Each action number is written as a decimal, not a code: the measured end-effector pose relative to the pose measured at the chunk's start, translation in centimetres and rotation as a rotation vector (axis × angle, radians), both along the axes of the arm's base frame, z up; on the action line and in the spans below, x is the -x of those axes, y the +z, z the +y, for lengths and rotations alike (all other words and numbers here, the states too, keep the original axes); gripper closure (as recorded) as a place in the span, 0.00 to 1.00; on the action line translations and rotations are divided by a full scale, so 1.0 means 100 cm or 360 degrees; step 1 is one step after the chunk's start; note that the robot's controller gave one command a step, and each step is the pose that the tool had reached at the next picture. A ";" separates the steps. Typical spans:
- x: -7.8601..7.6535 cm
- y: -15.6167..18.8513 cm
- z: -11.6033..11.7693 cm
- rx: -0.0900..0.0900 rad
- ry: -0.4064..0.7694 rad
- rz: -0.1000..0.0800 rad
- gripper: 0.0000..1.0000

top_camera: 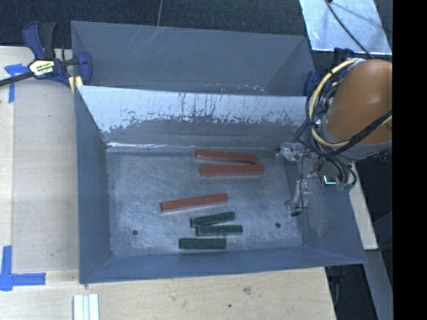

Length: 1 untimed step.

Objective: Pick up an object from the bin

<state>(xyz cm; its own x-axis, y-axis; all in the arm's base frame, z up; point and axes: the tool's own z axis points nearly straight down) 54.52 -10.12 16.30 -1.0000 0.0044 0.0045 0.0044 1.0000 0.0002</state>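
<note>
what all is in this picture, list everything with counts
bin: 1, grey metal, middle of the view
red-brown bars: 3, red-brown, two side by side near the far wall, the second just in front of the first, and the third alone at mid floor
dark green bars: 3, dark green, close together toward the near wall, with one in the middle and one nearest the wall
gripper: 1, dark metal, right side of the bin over bare floor, apart from every bar
orange cover: 1, orange, on the arm above the bin's right rim
cables: a bundle, black and yellow, looped beside the cover
</note>
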 end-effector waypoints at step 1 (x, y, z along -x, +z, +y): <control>-0.002 0.004 0.000 0.0002 0.0005 -0.0013 0.00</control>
